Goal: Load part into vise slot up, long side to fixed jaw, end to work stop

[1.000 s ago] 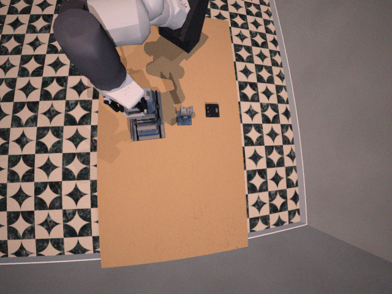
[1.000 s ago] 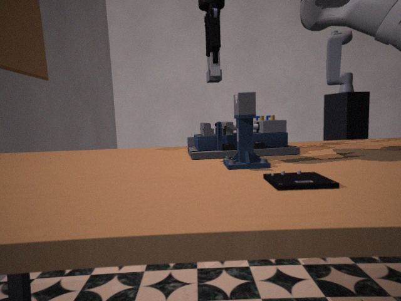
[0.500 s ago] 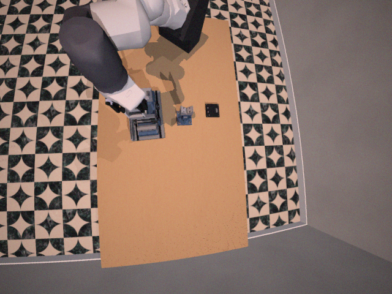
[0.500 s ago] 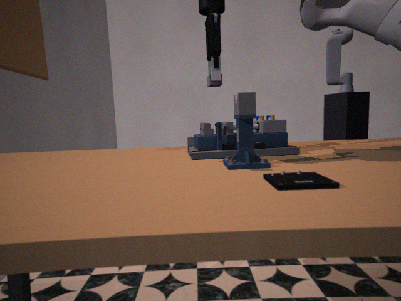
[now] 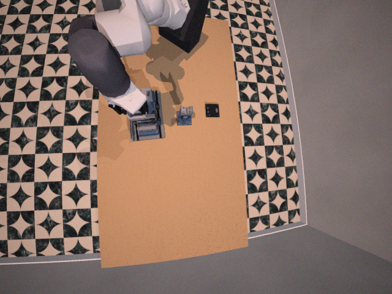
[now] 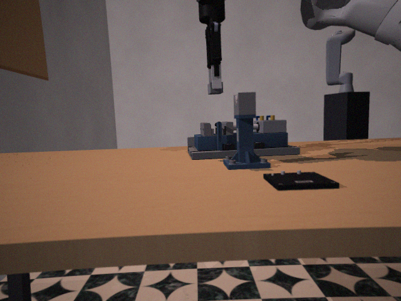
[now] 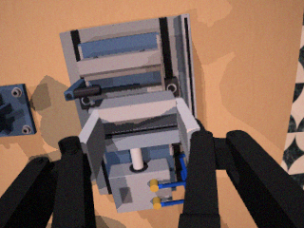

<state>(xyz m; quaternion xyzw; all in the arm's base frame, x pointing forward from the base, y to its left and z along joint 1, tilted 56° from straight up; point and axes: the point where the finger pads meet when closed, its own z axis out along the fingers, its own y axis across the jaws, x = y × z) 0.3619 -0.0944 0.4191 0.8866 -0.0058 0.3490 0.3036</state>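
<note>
My gripper (image 6: 215,81) (image 7: 140,118) is shut on the part (image 6: 215,89) (image 7: 136,112), a light grey block, and holds it high in the air above the vise (image 5: 147,124) (image 6: 241,140) (image 7: 123,57). The part hangs level across the fingers, over the end of the vise with the air cylinder (image 7: 135,185) (image 6: 273,125). I cannot tell which way its slot faces. The vise is open, with nothing between its jaws. The black infeed plate (image 5: 212,109) (image 6: 301,179) is bare. In the top view my wrist hides the gripper.
The blue V-block stand (image 5: 184,115) (image 6: 245,142) stands between the vise and the infeed plate, with its base at the left edge of the wrist view (image 7: 13,110). The robot's black pedestal (image 5: 187,28) (image 6: 346,115) stands at the table's far end.
</note>
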